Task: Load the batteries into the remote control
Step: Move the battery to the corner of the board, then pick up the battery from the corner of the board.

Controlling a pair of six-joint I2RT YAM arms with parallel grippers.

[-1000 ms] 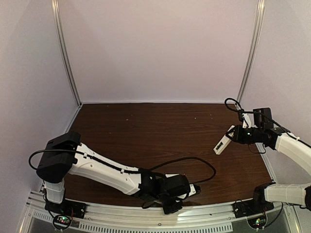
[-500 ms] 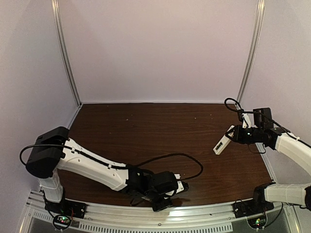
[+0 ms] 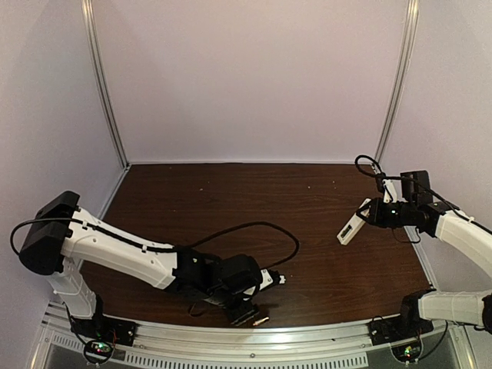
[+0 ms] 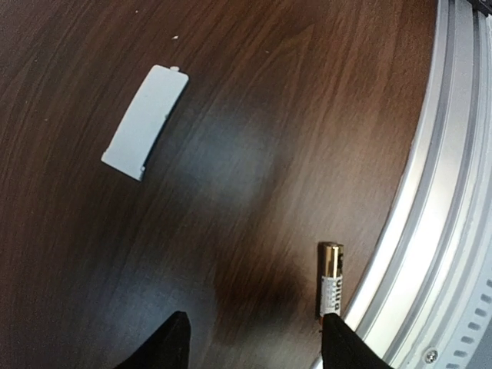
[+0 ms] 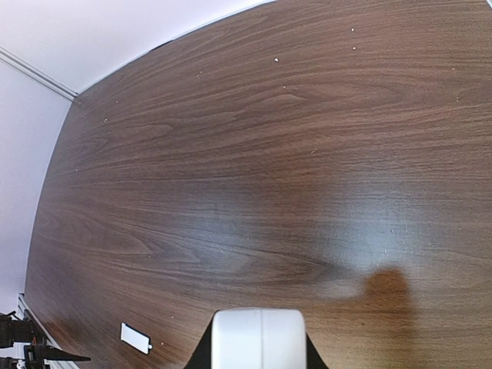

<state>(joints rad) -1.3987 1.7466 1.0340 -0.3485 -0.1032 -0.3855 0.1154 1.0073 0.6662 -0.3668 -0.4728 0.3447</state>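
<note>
Dark wood-grain table (image 3: 231, 200) fills the booth, and the change is all on its near side. Your left arm has swept to the left along the near edge over the last second, while the right arm has not moved. The right gripper (image 3: 369, 217) stays clamped on one end of the remote (image 3: 353, 228), held up at the far right.

The sweep has brought a battery (image 4: 330, 288) into the left wrist view. It lies on the wood just beside the metal rail (image 4: 453, 192) at the near edge. The left gripper (image 4: 257, 350) is spread wide and empty. The battery's end sits right at one fingertip (image 4: 342, 350) rather than between the two. The flat white cover (image 4: 146, 121) lies well apart from it.

You are likely lining up the first pickup, so shift toward the rail to centre the battery. I cannot see the second battery anywhere.
</note>
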